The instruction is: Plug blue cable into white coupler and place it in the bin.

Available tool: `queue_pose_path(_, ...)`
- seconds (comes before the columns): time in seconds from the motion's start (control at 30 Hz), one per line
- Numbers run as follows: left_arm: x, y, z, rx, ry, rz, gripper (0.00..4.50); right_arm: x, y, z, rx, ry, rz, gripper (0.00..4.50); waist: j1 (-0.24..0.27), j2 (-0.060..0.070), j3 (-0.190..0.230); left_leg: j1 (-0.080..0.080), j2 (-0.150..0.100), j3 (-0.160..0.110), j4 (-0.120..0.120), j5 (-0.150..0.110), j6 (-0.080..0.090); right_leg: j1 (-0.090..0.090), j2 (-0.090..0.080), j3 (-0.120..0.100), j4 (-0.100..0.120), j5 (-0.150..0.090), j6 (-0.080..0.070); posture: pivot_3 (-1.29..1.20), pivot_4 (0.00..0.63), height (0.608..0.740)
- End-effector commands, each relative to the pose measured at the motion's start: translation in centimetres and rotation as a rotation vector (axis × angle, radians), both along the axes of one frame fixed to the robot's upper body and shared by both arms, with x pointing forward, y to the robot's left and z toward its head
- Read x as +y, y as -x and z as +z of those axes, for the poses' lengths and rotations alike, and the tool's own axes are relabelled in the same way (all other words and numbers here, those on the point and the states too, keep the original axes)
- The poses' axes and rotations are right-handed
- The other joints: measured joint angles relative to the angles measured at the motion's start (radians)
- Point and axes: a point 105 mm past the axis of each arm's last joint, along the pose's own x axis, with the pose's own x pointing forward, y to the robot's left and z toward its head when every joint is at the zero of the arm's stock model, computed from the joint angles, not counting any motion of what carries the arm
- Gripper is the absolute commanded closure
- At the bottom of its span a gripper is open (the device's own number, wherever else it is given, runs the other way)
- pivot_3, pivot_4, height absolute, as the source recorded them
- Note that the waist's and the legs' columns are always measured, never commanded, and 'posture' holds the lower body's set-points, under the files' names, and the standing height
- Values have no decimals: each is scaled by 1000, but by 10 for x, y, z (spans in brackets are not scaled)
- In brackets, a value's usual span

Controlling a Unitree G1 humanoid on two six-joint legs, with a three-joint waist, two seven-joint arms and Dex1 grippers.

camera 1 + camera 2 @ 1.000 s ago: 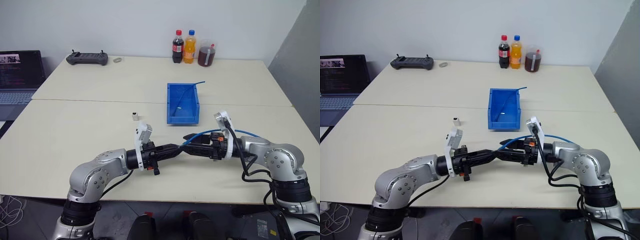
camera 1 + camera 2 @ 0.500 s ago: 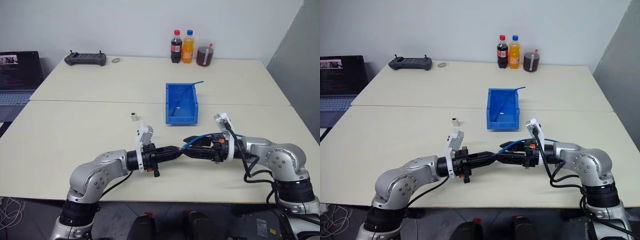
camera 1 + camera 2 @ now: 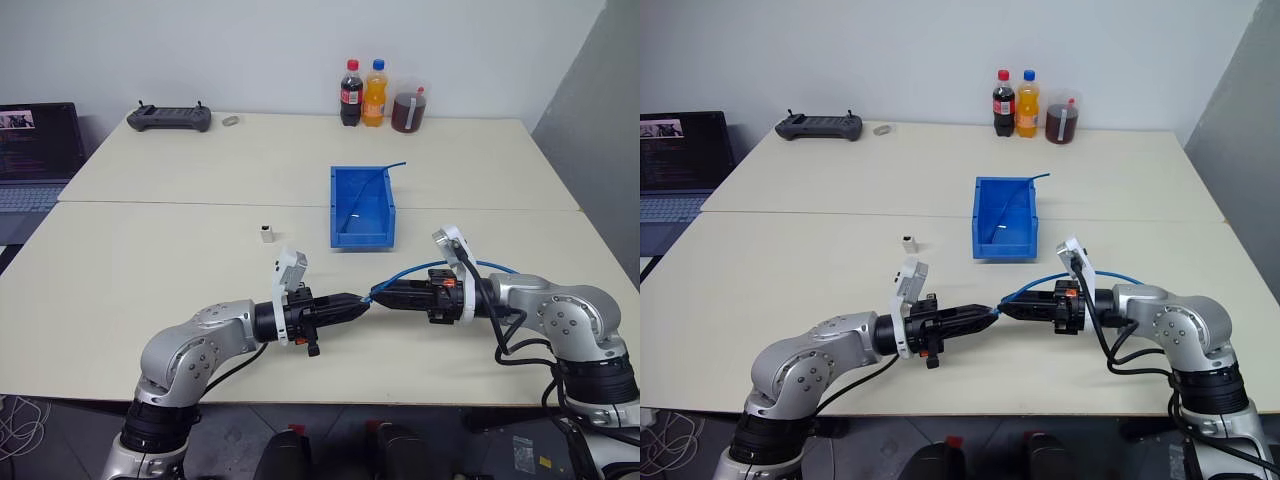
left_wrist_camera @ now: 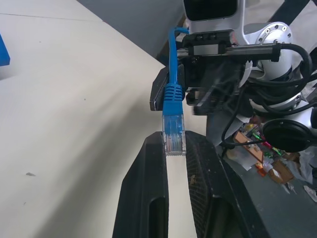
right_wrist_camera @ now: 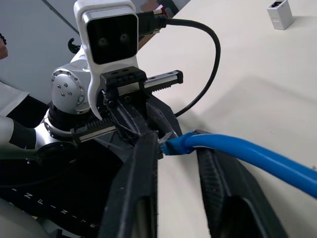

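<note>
We see the left gripper [image 3: 352,301] with its fingers pinched on the clear plug of the blue cable [image 4: 173,130], held above the counter [image 3: 150,270]. The right gripper [image 3: 385,293] faces it; its fingers [image 5: 143,173] sit narrowly around the cable just behind the plug, though we cannot tell whether they grip it. The white coupler [image 3: 266,234] stands on the counter, apart from both, left of the bin [image 3: 363,235].
</note>
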Motion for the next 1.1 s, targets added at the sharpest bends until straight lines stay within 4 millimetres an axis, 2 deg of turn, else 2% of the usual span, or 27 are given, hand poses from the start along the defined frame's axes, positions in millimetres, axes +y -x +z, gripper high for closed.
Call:
queue_pose_path(0.03, -4, 7, 7, -37, 15, -20, 4271, 10, 8, 9, -34, -28, 74, 4248, 0, 0, 0, 0, 0, 0, 0, 0, 0, 0, 0, 0, 0, 0, 0, 0, 150, 740)
queue_pose_path(0.37, -1, 7, 6, -47, 7, -10, 4271, 9, 10, 8, -32, -13, 96, 4357, 0, 0, 0, 0, 0, 0, 0, 0, 0, 0, 0, 0, 0, 0, 0, 0, 150, 740)
queue_pose_path(0.43, 0, 6, 8, -41, 30, -6, 3569, 9, 7, 9, -36, -14, 86, 4357, 0, 0, 0, 0, 0, 0, 0, 0, 0, 0, 0, 0, 0, 0, 0, 0, 150, 740)
queue_pose_path(0.5, 1, 7, 9, -41, 37, -1, 3341, 9, 6, 10, -40, -13, 78, 4357, 0, 0, 0, 0, 0, 0, 0, 0, 0, 0, 0, 0, 0, 0, 1, 0, 150, 740)
queue_pose_path(0.67, 8, 11, 11, -45, 25, 8, 2275, 3, 1, 14, -61, -9, 53, 4357, 0, 0, 0, 0, 0, 0, 0, 0, 0, 0, 0, 0, 0, 0, 0, 0, 150, 740)
queue_pose_path(0.83, 18, 26, 9, -36, -7, 3, 1397, -2, -3, 17, -70, -13, 30, 4357, -1, 0, 0, 0, 0, 0, 0, 0, 0, 0, 0, 0, 0, 0, 1, 0, 150, 740)
queue_pose_path(1.0, 41, 27, -1, -44, -79, 125, 327, -6, -8, 16, -81, -14, -1, 4357, -1, 0, 0, 0, 0, 0, -1, 0, 0, 0, 0, 0, -1, 0, 1, 0, 150, 740)
queue_pose_path(1.1, 63, 12, -8, -106, -161, 292, 67, -10, -13, 16, -92, -16, -27, 4357, -1, 0, 0, 0, 1, 0, -1, 0, 0, 0, 0, 0, -1, -2, 3, 0, 150, 740)
